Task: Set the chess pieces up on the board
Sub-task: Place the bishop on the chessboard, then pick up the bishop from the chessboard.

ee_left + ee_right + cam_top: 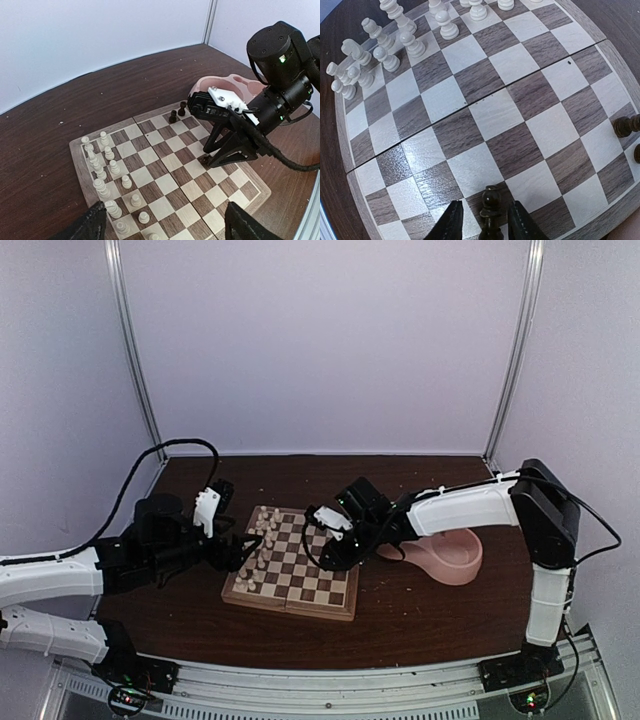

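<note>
Placing step: right fingers (451, 222) parted around standing dark piece (491, 207); left fingers (92, 225) open, empty. I judged next: lift straight up.

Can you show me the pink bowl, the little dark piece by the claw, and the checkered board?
Pink double bowl (455, 570): top view, its front wall.
Small dark brown wooden chess piece (491, 193): right wrist view, its rounded top.
Square wooden checkered chessboard (496, 113): right wrist view, a bare light middle square.
</note>
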Robot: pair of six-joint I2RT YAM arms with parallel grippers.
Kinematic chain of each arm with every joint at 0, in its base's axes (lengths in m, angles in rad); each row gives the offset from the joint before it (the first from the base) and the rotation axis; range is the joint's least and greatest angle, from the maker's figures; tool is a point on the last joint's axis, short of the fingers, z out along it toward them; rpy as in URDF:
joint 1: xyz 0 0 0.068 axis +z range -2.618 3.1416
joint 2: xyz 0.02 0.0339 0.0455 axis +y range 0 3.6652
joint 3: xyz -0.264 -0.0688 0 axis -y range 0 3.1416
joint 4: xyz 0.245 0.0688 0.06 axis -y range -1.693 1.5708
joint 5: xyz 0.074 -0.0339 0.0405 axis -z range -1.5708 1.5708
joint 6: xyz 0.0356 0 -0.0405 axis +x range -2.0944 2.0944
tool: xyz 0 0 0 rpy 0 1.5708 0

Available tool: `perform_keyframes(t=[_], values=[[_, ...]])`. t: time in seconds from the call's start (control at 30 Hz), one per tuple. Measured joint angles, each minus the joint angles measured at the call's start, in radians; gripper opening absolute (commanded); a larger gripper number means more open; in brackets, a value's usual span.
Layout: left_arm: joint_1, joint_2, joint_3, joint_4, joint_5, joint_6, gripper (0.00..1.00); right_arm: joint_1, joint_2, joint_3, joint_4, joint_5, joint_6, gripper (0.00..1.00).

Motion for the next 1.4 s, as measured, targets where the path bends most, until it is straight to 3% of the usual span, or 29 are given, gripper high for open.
perform_keyframes(t=[0.73, 0.87, 0.97, 1.17, 1.4], values=[[0.000, 0.008, 0.002, -0.003, 0.000, 0.000, 0.82, 0.042, 0.079, 0.189, -0.268, 0.175, -0.042, 0.31], [0.000, 0.008, 0.002, -0.004, 0.000, 0.000, 0.82, 0.047, 0.090, 0.193, -0.290, 0.187, -0.044, 0.20], [0.000, 0.008, 0.002, -0.004, 0.001, 0.000, 0.82, 0.048, 0.090, 0.204, -0.304, 0.196, -0.048, 0.19], [0.000, 0.008, 0.002, -0.004, 0.005, 0.000, 0.82, 0.051, 0.079, 0.184, -0.276, 0.191, -0.050, 0.16], [0.000, 0.007, 0.002, 0.001, 0.070, -0.001, 0.82, 0.052, -0.063, -0.007, -0.100, 0.149, -0.039, 0.18]])
